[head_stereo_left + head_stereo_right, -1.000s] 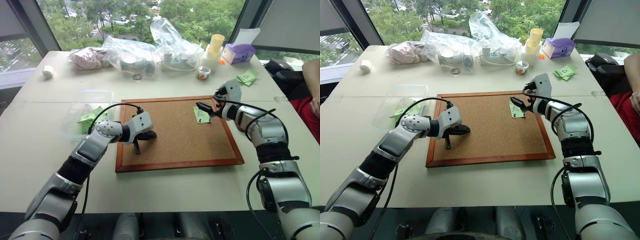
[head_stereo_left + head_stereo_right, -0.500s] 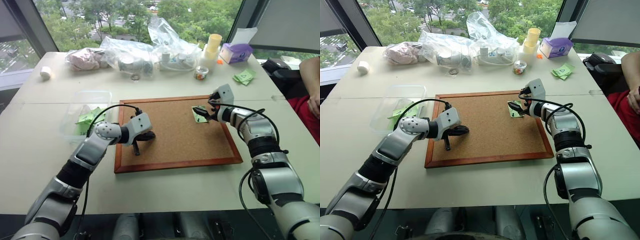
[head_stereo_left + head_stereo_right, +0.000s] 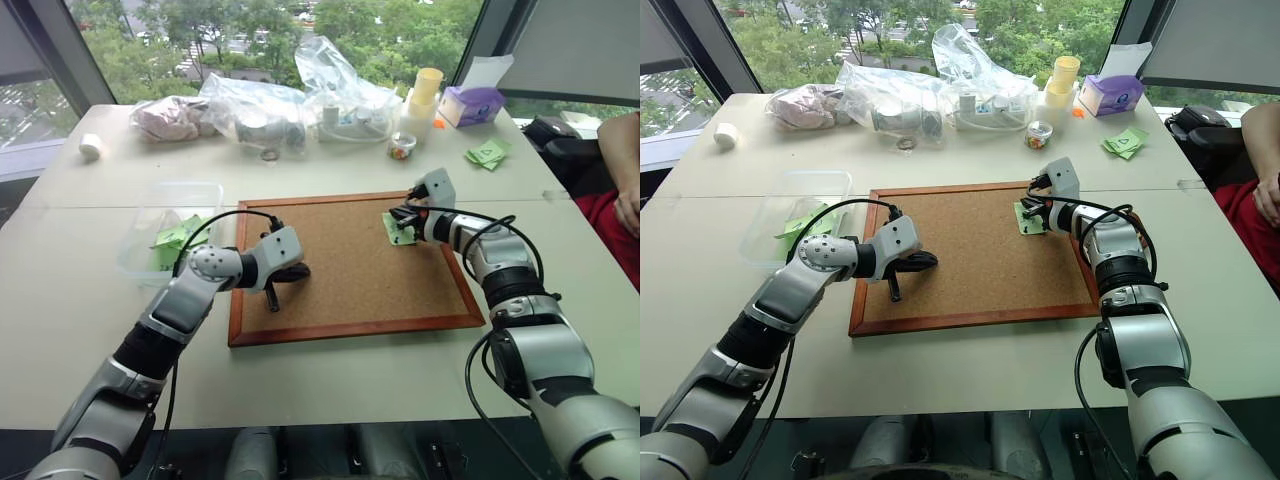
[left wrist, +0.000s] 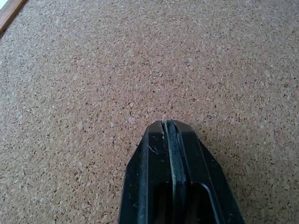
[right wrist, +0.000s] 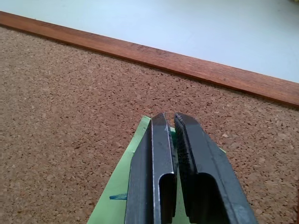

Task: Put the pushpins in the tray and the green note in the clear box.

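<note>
Two hands: both over one corkboard on a pale tabletop by tall windows with trees outside.
Far left: white roll (image 3: pixel 92 145) near the tabletop's edge.
Box (image 3: pixel 150 228): clear plastic, rounded corners, left of the corkboard, several green slips inside.
Left hand (image 3: pixel 282 283): black fingers pressed together with nothing between them, low over the corkboard's left part; the left wrist view shows the pads (image 4: pixel 170 154) meeting above bare cork.
Corkboard (image 3: pixel 340 265): speckled brown cork in a reddish wood frame, lying flat at the tabletop's middle.
Back row: crinkled clear bags (image 3: pixel 300 100), a stack of yellow cups (image 3: pixel 427 90), a small jar (image 3: pixel 402 147), a purple tissue box (image 3: pixel 474 103).
Note (image 3: pixel 399 231): light-green paper slip flat on the corkboard's right part, near the far frame.
Right hand (image 3: pixel 401 220): fingers drawn narrow, tips right over the note; whether they pinch a pushpin cannot be told. The right wrist view shows a thin gap between the pads (image 5: pixel 154 140), green paper beneath and a dark ink mark on it.
Loose slips (image 3: pixel 487 153): green, on the tabletop beyond the corkboard's right corner.
Far right: a person's arm (image 3: pixel 620 160) at the edge; a dark bag (image 3: pixel 555 135) beside it.
</note>
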`<action>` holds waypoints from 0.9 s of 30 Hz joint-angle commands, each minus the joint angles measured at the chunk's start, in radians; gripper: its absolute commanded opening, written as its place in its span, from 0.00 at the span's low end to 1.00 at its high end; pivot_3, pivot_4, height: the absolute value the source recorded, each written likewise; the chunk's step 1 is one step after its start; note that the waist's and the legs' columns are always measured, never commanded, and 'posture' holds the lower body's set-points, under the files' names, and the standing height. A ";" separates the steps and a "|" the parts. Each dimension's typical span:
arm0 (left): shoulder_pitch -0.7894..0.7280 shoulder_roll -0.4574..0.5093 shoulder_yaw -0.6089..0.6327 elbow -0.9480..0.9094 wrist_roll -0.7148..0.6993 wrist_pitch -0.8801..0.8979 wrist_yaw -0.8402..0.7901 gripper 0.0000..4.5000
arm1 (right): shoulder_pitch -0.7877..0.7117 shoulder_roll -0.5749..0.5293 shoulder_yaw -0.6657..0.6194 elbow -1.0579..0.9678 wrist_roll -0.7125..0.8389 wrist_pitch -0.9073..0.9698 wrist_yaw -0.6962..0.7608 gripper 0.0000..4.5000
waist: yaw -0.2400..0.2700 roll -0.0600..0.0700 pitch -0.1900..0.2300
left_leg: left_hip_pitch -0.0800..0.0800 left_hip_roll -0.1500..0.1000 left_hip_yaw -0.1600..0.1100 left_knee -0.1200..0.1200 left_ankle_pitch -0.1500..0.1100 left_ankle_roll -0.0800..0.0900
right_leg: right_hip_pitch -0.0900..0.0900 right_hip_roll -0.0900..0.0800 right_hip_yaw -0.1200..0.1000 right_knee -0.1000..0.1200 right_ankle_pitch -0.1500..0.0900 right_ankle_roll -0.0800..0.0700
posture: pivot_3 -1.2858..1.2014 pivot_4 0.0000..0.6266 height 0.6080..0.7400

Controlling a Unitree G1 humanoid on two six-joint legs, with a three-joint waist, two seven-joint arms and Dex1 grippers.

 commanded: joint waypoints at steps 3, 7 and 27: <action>0.026 -0.005 -0.026 0.015 0.018 0.017 -0.008 0.00 | -0.015 -0.001 -0.034 -0.026 0.000 -0.057 -0.010 0.01 | 0.000 0.000 0.000 | 0.000 0.000 0.000 0.000 0.000 0.000 | 0.000 0.000 0.000 0.000 0.000 0.000 | 0.52 0.24 0.99; 0.028 -0.009 -0.030 0.021 0.020 0.014 -0.009 0.00 | -0.001 -0.006 -0.051 -0.055 0.002 -0.115 -0.027 0.01 | 0.001 0.000 0.000 | 0.000 0.000 0.000 0.000 0.000 0.000 | 0.000 0.000 0.000 0.000 0.000 0.000 | 0.52 0.24 0.99; 0.021 -0.021 -0.040 0.035 0.022 0.010 -0.023 0.00 | 0.029 -0.007 -0.119 -0.120 0.032 -0.102 -0.052 0.01 | 0.002 0.003 -0.001 | 0.000 0.000 0.000 0.000 0.000 0.000 | 0.001 -0.001 0.000 0.000 0.000 0.000 | 0.52 0.24 0.99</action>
